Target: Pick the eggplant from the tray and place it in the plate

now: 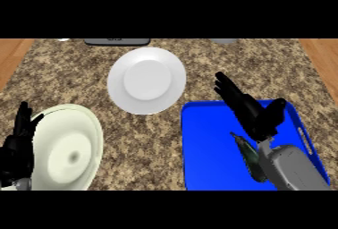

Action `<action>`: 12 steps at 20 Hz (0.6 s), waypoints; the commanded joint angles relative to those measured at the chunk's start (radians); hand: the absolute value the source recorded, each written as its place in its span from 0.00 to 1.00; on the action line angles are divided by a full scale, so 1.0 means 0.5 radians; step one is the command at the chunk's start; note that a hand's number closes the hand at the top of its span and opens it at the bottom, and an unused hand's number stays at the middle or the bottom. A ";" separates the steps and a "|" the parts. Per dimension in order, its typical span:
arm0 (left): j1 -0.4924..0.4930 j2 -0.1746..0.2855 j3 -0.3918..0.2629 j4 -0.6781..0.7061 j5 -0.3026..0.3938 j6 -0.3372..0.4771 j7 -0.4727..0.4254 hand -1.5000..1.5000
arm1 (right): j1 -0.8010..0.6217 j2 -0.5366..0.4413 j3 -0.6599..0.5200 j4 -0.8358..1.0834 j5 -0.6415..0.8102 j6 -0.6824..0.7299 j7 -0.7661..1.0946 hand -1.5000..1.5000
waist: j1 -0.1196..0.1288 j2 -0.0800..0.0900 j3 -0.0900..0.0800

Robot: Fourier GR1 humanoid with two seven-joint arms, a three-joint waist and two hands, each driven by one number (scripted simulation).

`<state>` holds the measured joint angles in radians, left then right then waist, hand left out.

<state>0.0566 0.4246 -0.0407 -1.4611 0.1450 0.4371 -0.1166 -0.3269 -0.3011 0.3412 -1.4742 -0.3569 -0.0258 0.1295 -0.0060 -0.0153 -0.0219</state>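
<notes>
Close beside right hand (254, 114), eggplant (249, 157)

One camera sits at the robot's head, facing steeply down on the speckled stone counter (79, 67), near enough that it fills nearly the view

Speckled brown stone desk (79, 67). Wood-coloured surface (10, 53) shows beyond the desk's left and right edges.

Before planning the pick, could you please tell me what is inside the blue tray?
The dark eggplant lies in the blue tray; the right forearm covers its right side and some tray floor.
</notes>
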 commanded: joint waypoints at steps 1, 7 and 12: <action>-0.053 -0.026 0.015 0.046 0.041 -0.128 -0.027 0.50 | -0.010 0.069 0.021 -0.020 0.088 -0.104 0.163 1.00 | 0.012 0.029 0.043; -0.146 -0.038 -0.203 0.060 0.081 -0.400 -0.001 0.50 | -0.256 -0.383 0.319 0.284 0.674 -0.108 0.385 1.00 | 0.036 0.016 -0.043; -0.187 -0.043 -0.195 0.157 0.176 -0.587 -0.023 0.50 | 0.156 0.198 0.190 0.337 0.875 -1.114 0.109 0.00 | -0.022 0.031 0.042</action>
<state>-0.0148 0.4082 -0.1320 -1.4278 0.2096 0.2006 -0.1335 -0.3255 -0.2767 0.4013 -1.3203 -0.0463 -0.3902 0.2505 -0.0154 -0.0034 -0.0025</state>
